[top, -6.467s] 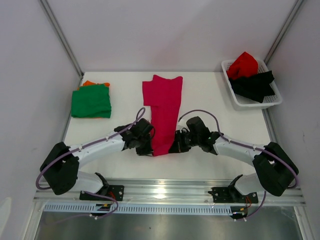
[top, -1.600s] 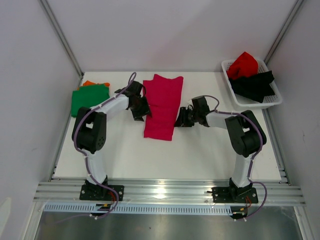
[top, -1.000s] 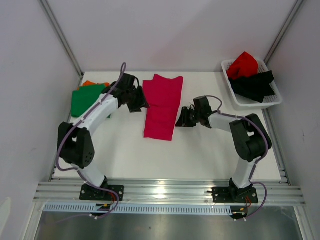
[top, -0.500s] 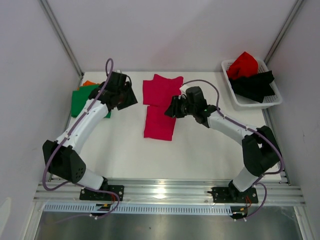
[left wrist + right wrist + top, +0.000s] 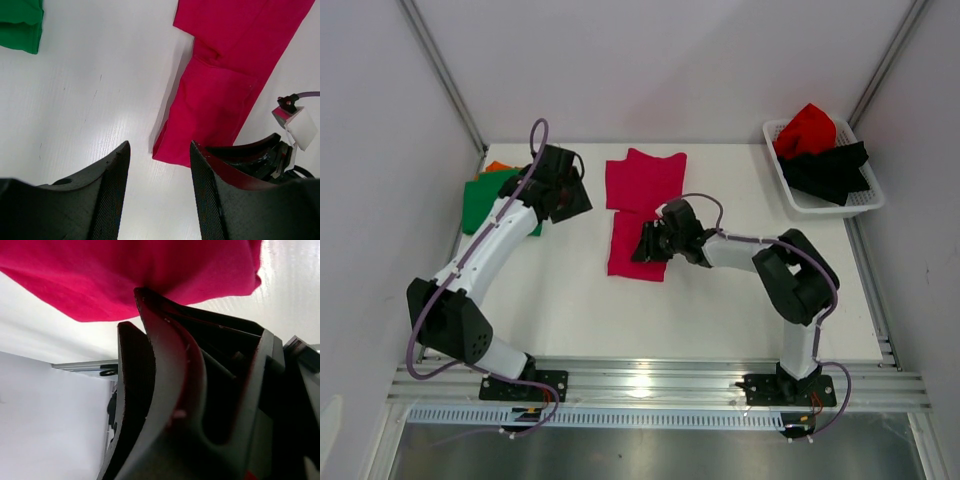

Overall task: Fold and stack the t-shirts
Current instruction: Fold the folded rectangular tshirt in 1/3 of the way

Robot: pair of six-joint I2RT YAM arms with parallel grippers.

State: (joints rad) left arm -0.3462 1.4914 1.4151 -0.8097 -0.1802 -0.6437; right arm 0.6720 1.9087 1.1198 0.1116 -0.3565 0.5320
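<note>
Since half a second ago the right gripper has slid from the middle of the pink shirt toward its near end, while the left arm has hardly shifted.

The pink shirt lies as a long folded strip in the middle of the table, nearer the far edge. Its far half is wider than its near half. The right gripper sits low at the strip's right edge. In the right wrist view its fingers stand close together with their tips against the pink cloth; whether they pinch it cannot be told.

The left gripper hangs above bare table between the pink shirt and the green shirt. Its jaws are about half open and hold nothing, as the left wrist view shows.

The green shirt lies folded at the left edge near the far-left corner, with an orange shirt peeking out beneath it. At the far-right corner a basket holds a red shirt and a black shirt.
</note>
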